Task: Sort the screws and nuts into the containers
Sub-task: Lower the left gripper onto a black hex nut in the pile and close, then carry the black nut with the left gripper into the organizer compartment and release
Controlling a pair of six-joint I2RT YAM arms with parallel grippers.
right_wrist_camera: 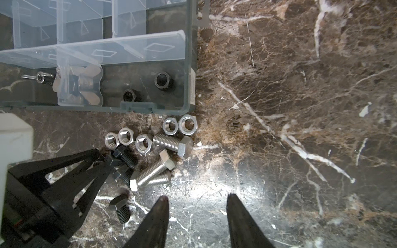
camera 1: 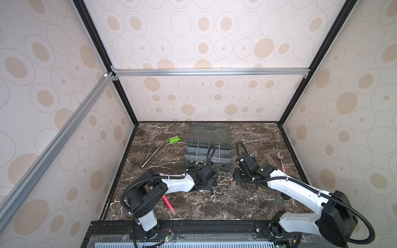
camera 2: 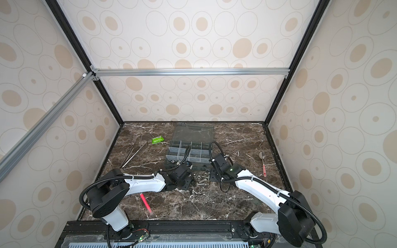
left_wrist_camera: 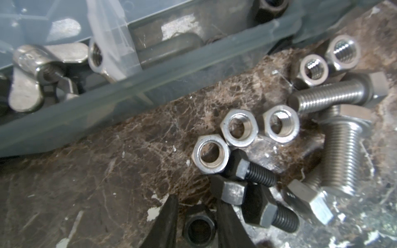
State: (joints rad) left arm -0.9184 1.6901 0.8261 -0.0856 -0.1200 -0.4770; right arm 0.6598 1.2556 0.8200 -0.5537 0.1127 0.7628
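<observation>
Loose screws and nuts [camera 1: 222,178] [camera 2: 199,178] lie on the marble just in front of the grey organiser box [camera 1: 187,150] [right_wrist_camera: 189,64]. In the left wrist view my left gripper [left_wrist_camera: 198,214] is partly open around a black nut [left_wrist_camera: 198,230] resting on the marble, a finger at each side. Silver nuts [left_wrist_camera: 238,128], black screws [left_wrist_camera: 251,171] and silver screws [left_wrist_camera: 341,154] lie just beyond it. Wing nuts [right_wrist_camera: 86,83] and black nuts [right_wrist_camera: 164,80] sit in the box's near containers. My right gripper [right_wrist_camera: 196,199] hangs open and empty over bare marble beside the pile.
Long metal tweezers [camera 1: 152,153] and a green packet [camera 1: 174,140] lie left of the box. A pink pen [camera 1: 168,204] lies under the left arm. A spoon with a red handle [camera 1: 281,160] lies at the right. The box's clear lid [camera 1: 209,132] lies open behind it.
</observation>
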